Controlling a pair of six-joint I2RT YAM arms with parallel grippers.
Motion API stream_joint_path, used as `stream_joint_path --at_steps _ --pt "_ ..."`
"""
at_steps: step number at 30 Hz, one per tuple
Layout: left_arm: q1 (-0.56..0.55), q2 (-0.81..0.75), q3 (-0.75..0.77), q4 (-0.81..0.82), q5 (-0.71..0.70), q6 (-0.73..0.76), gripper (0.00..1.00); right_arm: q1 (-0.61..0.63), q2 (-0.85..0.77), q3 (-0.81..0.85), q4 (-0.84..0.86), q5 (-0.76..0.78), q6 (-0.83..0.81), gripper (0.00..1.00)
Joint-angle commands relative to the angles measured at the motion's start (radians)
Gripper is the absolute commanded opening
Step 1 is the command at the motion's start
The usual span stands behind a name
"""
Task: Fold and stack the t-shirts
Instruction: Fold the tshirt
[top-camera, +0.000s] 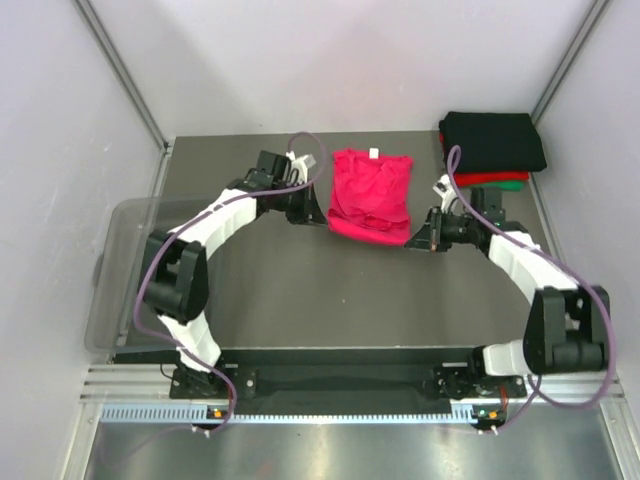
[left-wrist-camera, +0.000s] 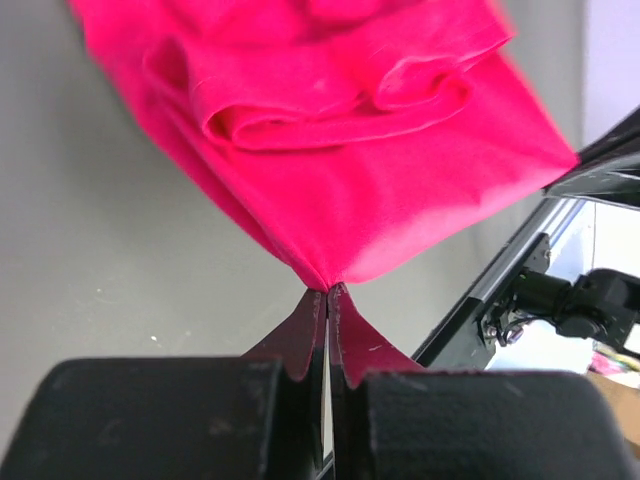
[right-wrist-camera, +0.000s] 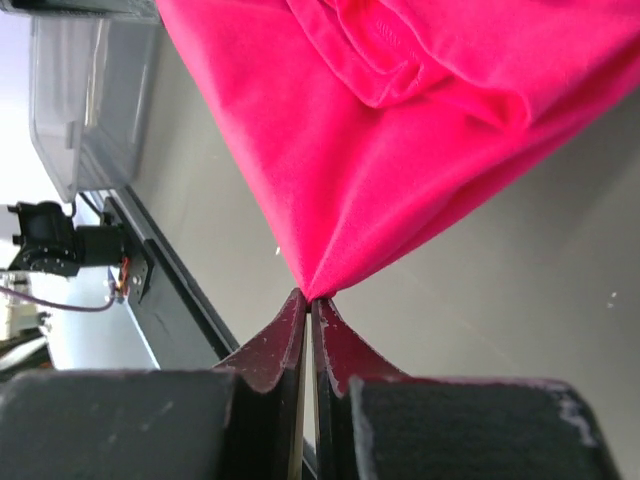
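A magenta-pink t-shirt (top-camera: 371, 193) lies partly folded at the middle back of the table, its white neck label at the far end. My left gripper (top-camera: 318, 219) is shut on the shirt's near left corner (left-wrist-camera: 328, 285), the cloth pinched at the fingertips. My right gripper (top-camera: 412, 240) is shut on the near right corner (right-wrist-camera: 310, 295) in the same way. The shirt (left-wrist-camera: 340, 130) fans out wrinkled from both pinches. A stack of folded t-shirts, black (top-camera: 494, 140) on top with red (top-camera: 490, 179) and green (top-camera: 505, 186) edges showing below, sits at the back right corner.
A clear plastic bin (top-camera: 125, 265) stands on the table at its left edge; it also shows as the bin (right-wrist-camera: 85, 100) in the right wrist view. White walls close in the back and sides. The dark table (top-camera: 330, 300) stretches in front of the shirt.
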Motion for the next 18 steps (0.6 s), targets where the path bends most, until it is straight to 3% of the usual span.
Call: stream_joint_path --at_steps 1,10,18 --pt "-0.010 -0.122 0.007 -0.009 -0.002 0.046 0.00 -0.011 -0.124 -0.029 0.021 -0.019 0.006 0.00" --pt "-0.010 -0.196 0.007 -0.027 0.000 0.066 0.00 -0.017 -0.282 -0.085 0.029 -0.014 0.034 0.00" --pt "-0.009 -0.176 0.082 -0.025 0.003 0.058 0.00 -0.035 -0.230 -0.019 0.052 -0.029 0.040 0.00"
